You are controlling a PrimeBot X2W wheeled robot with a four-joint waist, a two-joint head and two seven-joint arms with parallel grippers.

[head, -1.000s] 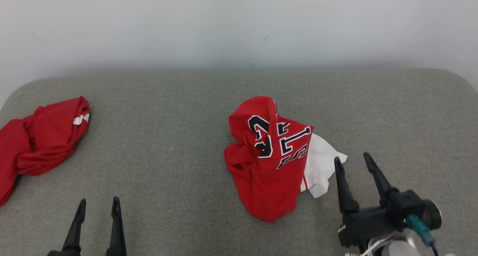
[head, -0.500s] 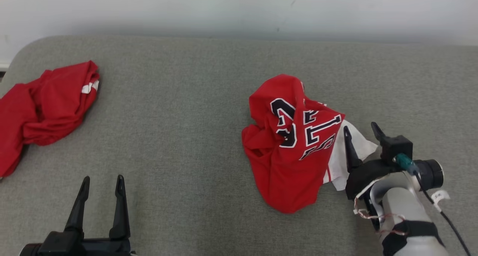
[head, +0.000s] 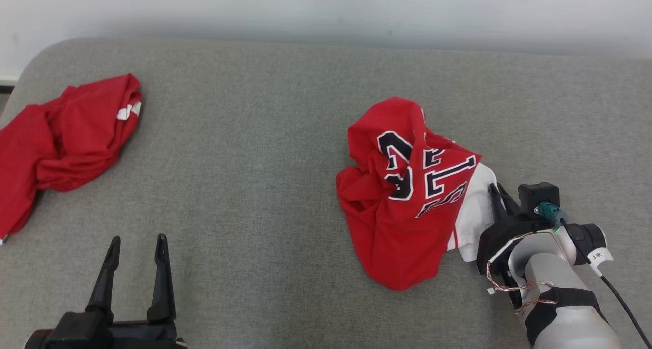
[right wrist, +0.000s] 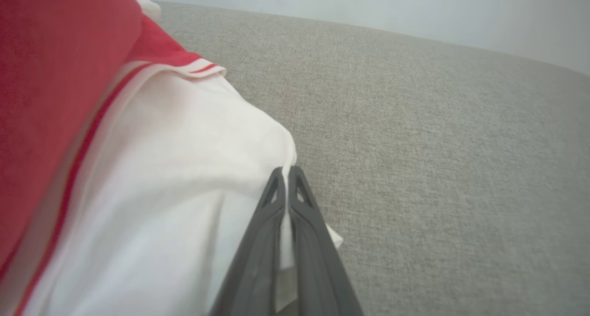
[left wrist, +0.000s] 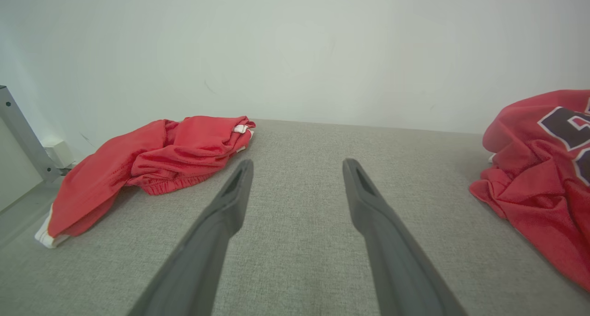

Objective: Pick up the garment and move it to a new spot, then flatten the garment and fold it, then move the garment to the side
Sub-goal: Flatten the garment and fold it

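Jaws of right gripper [head: 496, 191] pinch white edge of garment [head: 402, 221] for the lift (left gripper [head: 138, 238] idles spread, well left of it).

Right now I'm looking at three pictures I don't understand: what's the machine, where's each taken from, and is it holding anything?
This is a two-armed robot at a grey padded surface. One picture looks down from its head; the other two look along each hand's dark fingers. On the surface lie a crumpled red-and-white jersey and, far left, a second red garment. The right hand is shut on the jersey's white edge. The left hand is open, holding nothing.
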